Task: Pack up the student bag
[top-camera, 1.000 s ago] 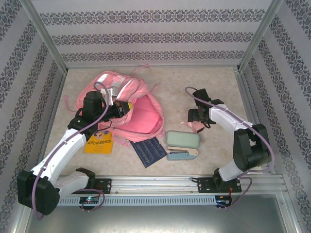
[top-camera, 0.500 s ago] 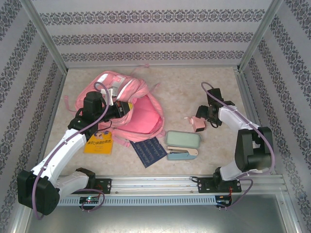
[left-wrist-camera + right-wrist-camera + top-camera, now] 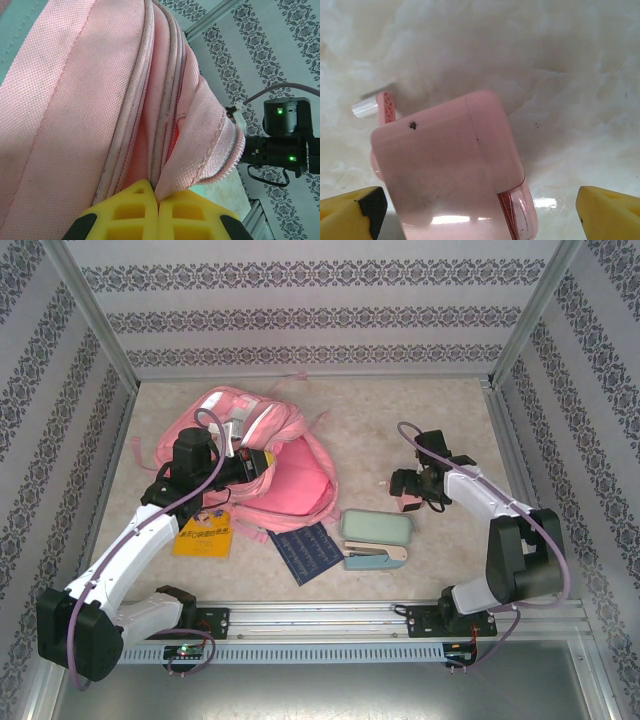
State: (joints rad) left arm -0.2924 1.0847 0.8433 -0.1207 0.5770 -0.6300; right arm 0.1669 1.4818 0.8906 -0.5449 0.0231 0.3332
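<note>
Packing looks barely started: the left gripper's [image 3: 157, 197] jaws pinch the opening of the big pink fabric backpack [image 3: 250, 455] lying left on the desk [image 3: 370, 410], the right gripper's [image 3: 480, 215] jaws gape wide either side of a small pink plastic box [image 3: 450, 165], and a mint-green pencil case [image 3: 377, 528] and yellow booklet [image 3: 205, 537] lie outside.

Colours as I read them from the feeds: large pink fabric backpack [image 3: 255, 455] is mid pink outside, deeper pink at its opening, with paler, grubby piping [image 3: 145, 90]; flat yellow booklet [image 3: 203, 536] carries dark print; thin navy card [image 3: 308, 551] shows a fine pale grid; rounded mint-green case [image 3: 377, 528] is plain; small stapler [image 3: 375, 558] is cream over pale blue; small glossy pink plastic box [image 3: 455, 170] has one dark speck and a redder translucent edge; tabletop [image 3: 420, 410] is beige with cloudy marbling; enclosure walls [image 3: 320, 315] are white with dark grey damask bands; left gripper [image 3: 158, 200] is yellow; right gripper [image 3: 480, 215] is yellow with a black pad.
</note>
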